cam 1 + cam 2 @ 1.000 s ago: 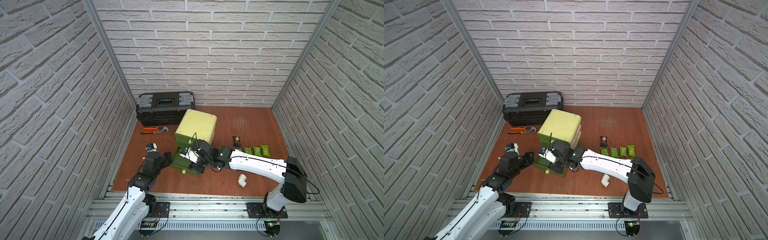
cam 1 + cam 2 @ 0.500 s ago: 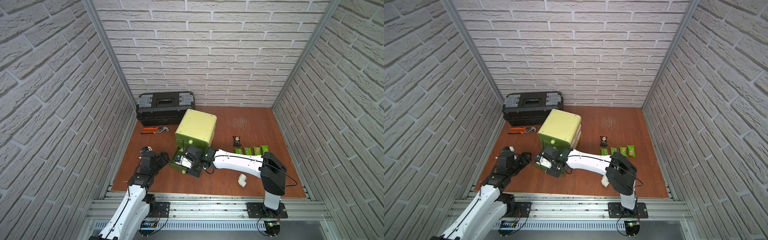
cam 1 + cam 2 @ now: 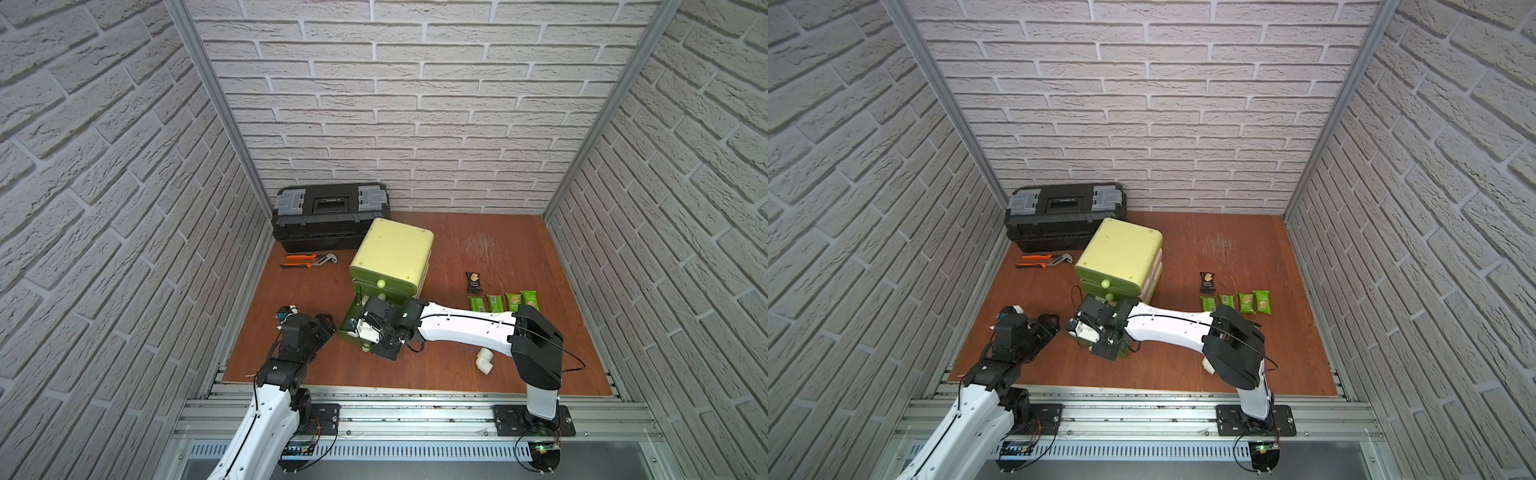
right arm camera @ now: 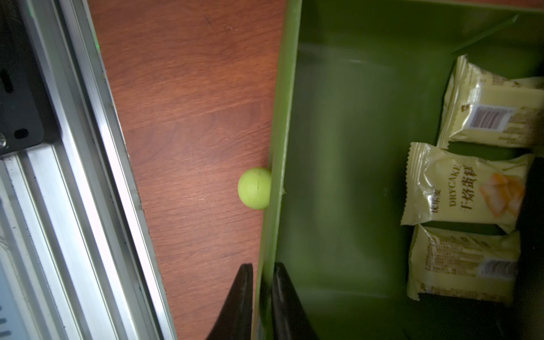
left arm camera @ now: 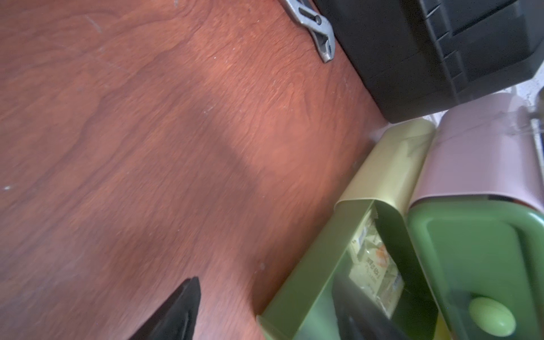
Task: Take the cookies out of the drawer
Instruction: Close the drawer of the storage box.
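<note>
A: Fingers (image 4: 244, 294) of right gripper (image 4: 262, 266) are being held narrow, front wall of open dark-green plastic drawer (image 4: 338, 132) being pinched between them, near round lime-green knob (image 4: 254, 188).
B: And left gripper (image 5: 266, 281)?
A: Being held wide, nothing gripped, beside the drawer.
B: Cookies?
A: Three pale beige wrapped packets (image 4: 465, 188) are being contained in the drawer; four green packets (image 3: 494, 303) and one black packet (image 3: 473, 282) are being borne by reddish-brown wooden tabletop (image 3: 498, 232), well apart from it.

Evenly bright top views, lines bowed at edges, soft shadow band across worktop (image 5: 176, 132), left wrist view blurred, dim drawer (image 4: 353, 147) interior.
</note>
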### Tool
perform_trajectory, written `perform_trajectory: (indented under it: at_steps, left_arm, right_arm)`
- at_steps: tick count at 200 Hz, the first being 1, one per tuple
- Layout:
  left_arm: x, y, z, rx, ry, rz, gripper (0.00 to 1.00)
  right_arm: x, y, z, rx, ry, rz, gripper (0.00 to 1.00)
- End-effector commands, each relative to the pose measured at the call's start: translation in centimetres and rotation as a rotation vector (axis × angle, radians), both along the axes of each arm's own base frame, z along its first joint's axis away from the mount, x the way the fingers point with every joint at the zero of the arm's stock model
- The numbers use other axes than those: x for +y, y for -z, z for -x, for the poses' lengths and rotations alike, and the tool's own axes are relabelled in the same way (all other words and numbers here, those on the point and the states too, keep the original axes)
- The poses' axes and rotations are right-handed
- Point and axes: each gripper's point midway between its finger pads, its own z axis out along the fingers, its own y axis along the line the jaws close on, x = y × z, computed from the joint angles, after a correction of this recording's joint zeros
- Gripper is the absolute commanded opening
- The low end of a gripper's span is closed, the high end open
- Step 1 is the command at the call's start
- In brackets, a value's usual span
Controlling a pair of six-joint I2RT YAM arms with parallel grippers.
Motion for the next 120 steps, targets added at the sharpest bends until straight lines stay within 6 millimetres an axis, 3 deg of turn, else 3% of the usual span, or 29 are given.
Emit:
perform_trajectory:
  at_steps: [1, 46, 78, 96, 120]
  left_arm:
    - [0.4, 0.3, -0.1, 0.000, -0.020, -0.008, 0.76]
    - [0.1, 0.5, -0.4, 0.004, -0.009, -0.004, 0.76]
    - [0.2, 0.6, -0.6, 0.003, -0.009, -0.006, 0.76]
    - [0.2, 0.6, -0.6, 0.004, -0.007, -0.006, 0.76]
    - [0.3, 0.5, -0.6, 0.003, -0.008, -0.002, 0.76]
  right_arm:
    - [1.0, -0.6, 1.9, 0.036, -0.035, -0.031, 0.15]
    - [1.4, -0.8, 4.0, 0.070, -0.059, -0.034, 0.14]
    - [1.6, -1.1, 4.5, 0.084, -0.054, -0.050, 0.16]
    - [1.9, -1.7, 4.4, 0.078, -0.055, -0.065, 0.23]
    - [2.4, -4.3, 3.6, 0.052, -0.063, -0.116, 0.36]
